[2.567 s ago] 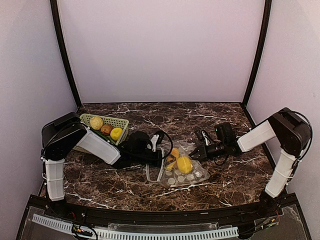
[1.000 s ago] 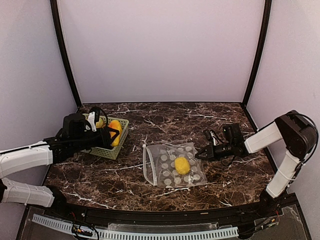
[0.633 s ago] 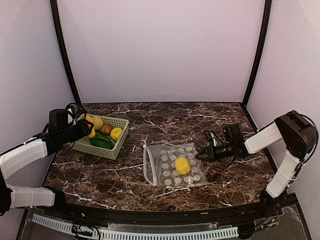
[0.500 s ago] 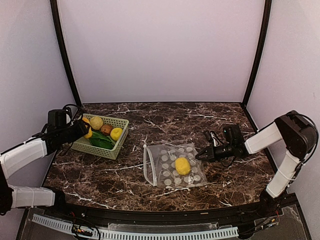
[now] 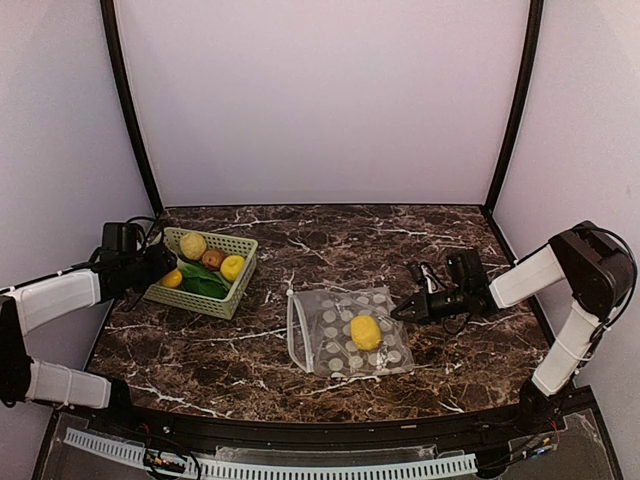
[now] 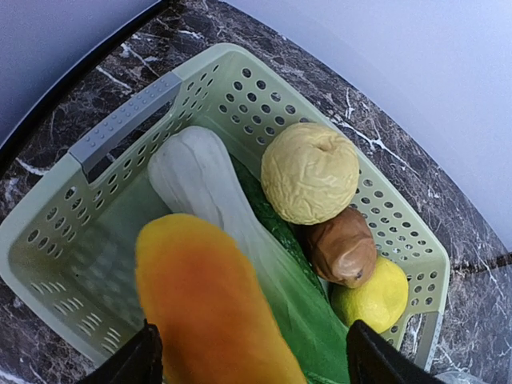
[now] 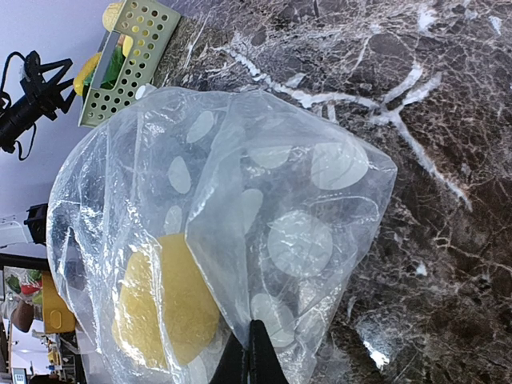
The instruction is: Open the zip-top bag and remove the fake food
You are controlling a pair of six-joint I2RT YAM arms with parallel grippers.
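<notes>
The zip-top bag (image 5: 335, 325) lies flat mid-table, its whitish zip strip (image 5: 292, 335) on the left edge, with one yellow lemon-like piece (image 5: 365, 331) inside. My right gripper (image 5: 402, 312) is shut on the bag's right edge; the right wrist view shows the pinch (image 7: 254, 352), the bag (image 7: 296, 184) and the lemon (image 7: 164, 308). My left gripper (image 5: 150, 268) is open over the basket's left end. In the left wrist view its jaws (image 6: 252, 364) stand wide around an orange-yellow piece (image 6: 208, 296) lying in the basket.
The pale green slotted basket (image 5: 232, 300) stands at the left, near the wall. It holds a wrinkled pale yellow fruit (image 6: 310, 172), a brown piece (image 6: 342, 246), a lemon (image 6: 372, 294) and a green leafy piece with a white stem (image 6: 296, 296). Its rim (image 6: 120, 120) faces my left gripper.
My left arm swung from the bag to the basket with the orange-yellow piece, which now lies in the basket. The bag settled flat. The right gripper kept its pinch.
</notes>
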